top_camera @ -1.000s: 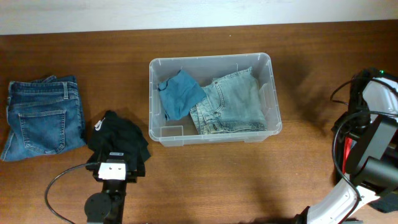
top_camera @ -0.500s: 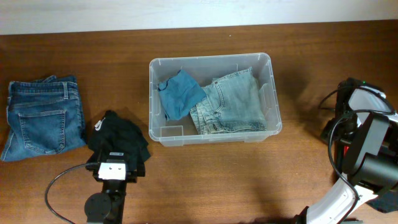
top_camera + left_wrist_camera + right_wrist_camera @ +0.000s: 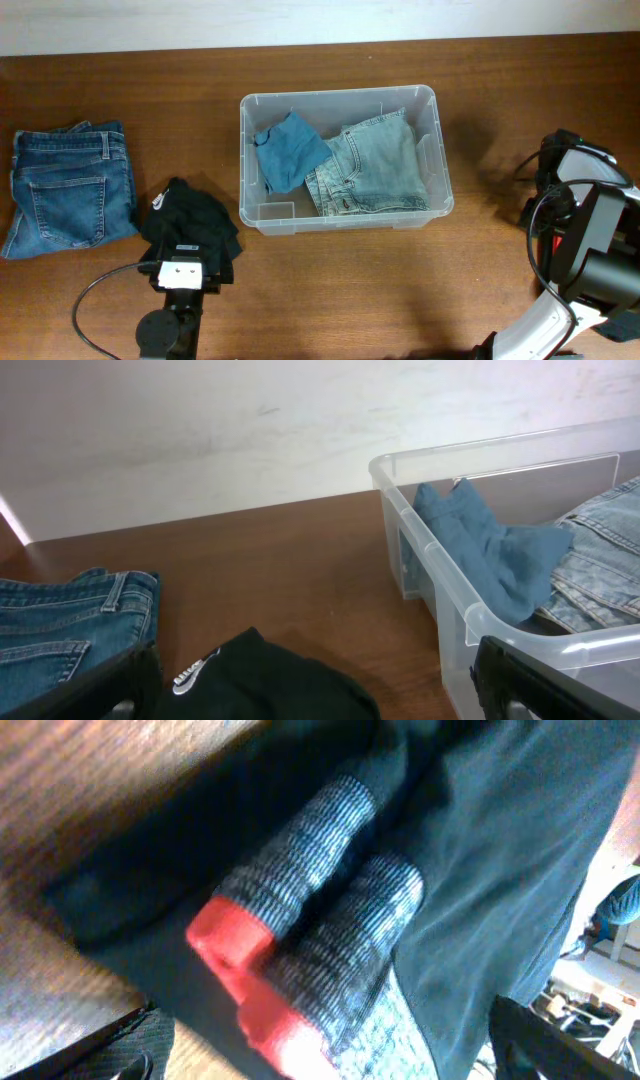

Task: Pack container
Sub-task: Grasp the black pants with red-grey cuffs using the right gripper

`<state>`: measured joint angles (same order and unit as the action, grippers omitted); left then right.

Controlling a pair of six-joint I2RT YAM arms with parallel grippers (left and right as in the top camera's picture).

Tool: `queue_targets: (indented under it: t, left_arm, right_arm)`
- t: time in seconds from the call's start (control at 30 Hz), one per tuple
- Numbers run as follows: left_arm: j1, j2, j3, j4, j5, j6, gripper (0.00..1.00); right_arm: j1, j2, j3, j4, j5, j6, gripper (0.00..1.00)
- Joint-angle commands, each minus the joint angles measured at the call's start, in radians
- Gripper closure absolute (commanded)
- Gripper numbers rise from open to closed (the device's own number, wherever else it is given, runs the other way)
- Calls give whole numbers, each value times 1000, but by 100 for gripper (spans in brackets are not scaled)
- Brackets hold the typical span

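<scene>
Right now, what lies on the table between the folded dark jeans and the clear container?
A crumpled black garment lies there, slightly toward the robot; the rest is bare table. The overhead view shows this.

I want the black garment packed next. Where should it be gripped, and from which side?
Probably pinch a raised fold near the middle of the black garment, coming straight down: it lies crumpled in a heap on the table, its edges flat against it.

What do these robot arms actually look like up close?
The left arm is black with a white labelled block on top and a thin black cable looping beside it. The right arm mixes black and white shells, with black cables. The left fingers are black.
</scene>
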<state>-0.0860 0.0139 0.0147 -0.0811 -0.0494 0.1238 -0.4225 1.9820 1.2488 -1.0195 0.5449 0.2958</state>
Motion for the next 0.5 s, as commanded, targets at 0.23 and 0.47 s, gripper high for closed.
queue_targets:
  t: [0.23, 0.47]
  left_arm:
    - [-5, -6, -5, 0, 1, 5, 1]
    - [-5, -6, -5, 0, 1, 5, 1]
  right_arm:
    - [2, 20, -100, 101, -55, 7, 5]
    - [2, 20, -150, 62, -63, 62, 0]
